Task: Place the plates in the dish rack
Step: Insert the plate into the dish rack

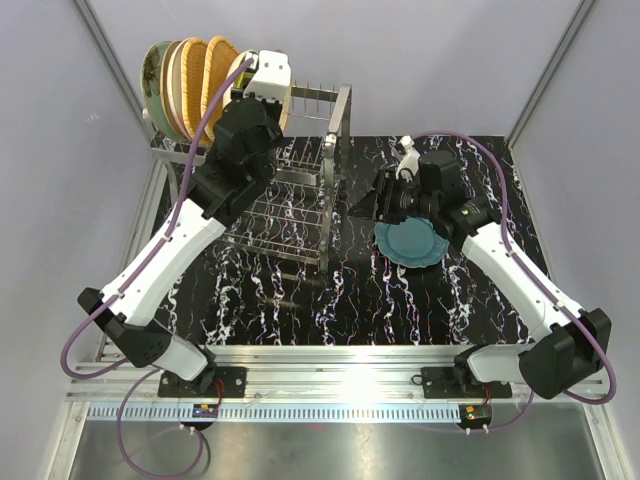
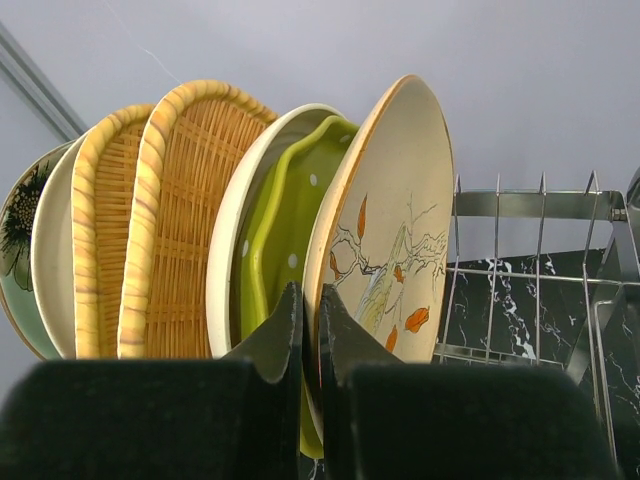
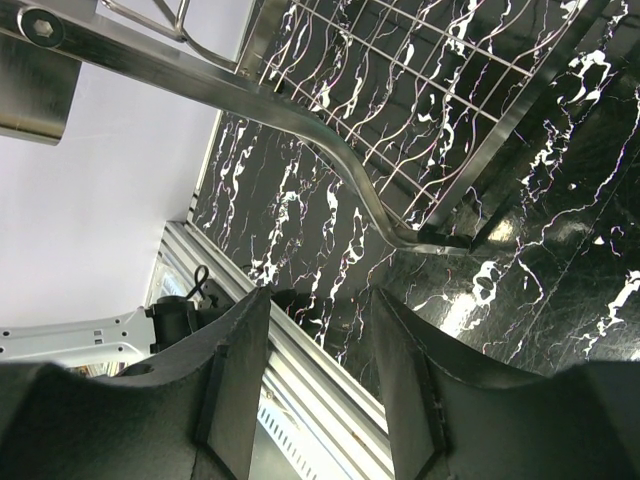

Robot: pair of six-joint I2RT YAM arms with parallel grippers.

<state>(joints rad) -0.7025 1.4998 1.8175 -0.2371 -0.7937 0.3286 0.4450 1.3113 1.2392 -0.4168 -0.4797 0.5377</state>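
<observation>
Left wrist view shows the left gripper (image 2: 310,300) closed down on the lower rim of the beige floral plate (image 2: 385,240); a thin strip of that rim shows in the slit between the two fingers. The plate stands on edge at the open end of the row, just beside the lime dotted plate (image 2: 285,230), with a cream plate (image 2: 225,240), two wicker plates (image 2: 185,220) and a mint-green plate (image 2: 15,230) lined up beyond it. To its other side the upright prongs of the dish rack (image 2: 520,205) stand bare.

I judge the step to be seating this plate in the top tier. I cannot see whether its bottom edge sits between prongs, as my own fingers hide it. So I would ease it down until the wire takes the weight, and let it lean on the lime plate, not towards the bare prongs. Then I open only a little and back straight out along the slot. A sideways tug could tip the whole row.

The right gripper (image 3: 320,310) has its fingers apart with nothing between them. From above, the right arm hangs over the teal plate (image 1: 410,243), which lies flat on the marble table (image 1: 300,300) near the rack. I would hold that arm until the left is out.
</observation>
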